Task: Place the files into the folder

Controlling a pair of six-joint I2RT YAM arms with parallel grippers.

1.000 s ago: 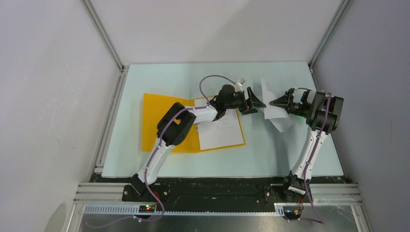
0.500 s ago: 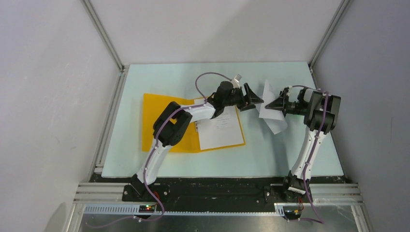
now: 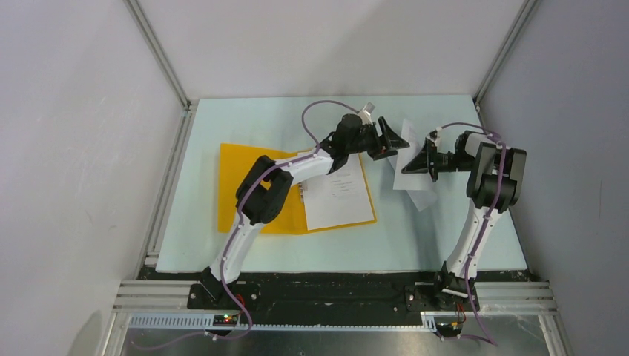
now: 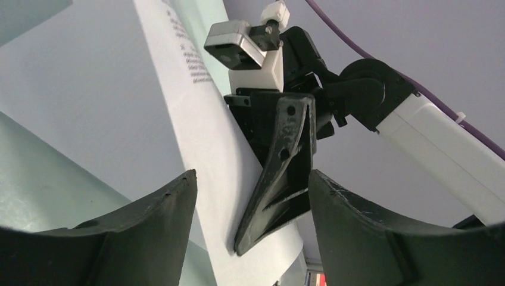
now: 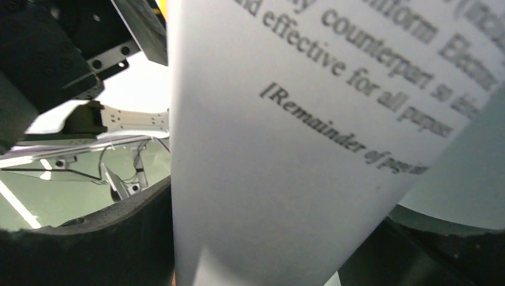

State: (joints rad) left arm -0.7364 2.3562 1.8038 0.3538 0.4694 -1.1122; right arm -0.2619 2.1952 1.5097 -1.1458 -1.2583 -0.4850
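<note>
From above, the right gripper [image 3: 415,162] has barely moved the sheet [image 3: 420,190]. It is open around the paper, which hangs in the air. The left gripper [image 3: 393,142] is spread wide and empty, just beside the sheet's left edge, so a handover looks to be in preparation. One folder [image 3: 245,189] lies open at left, with a second sheet [image 3: 337,196] already on its right cover, making two sheets in all.

Left wrist: the sheet [image 4: 202,137] and the right gripper [image 4: 262,220] sit between the open fingers, seemingly untouched.

Right wrist: printed paper [image 5: 286,149] fills the view, between the open fingers.
</note>
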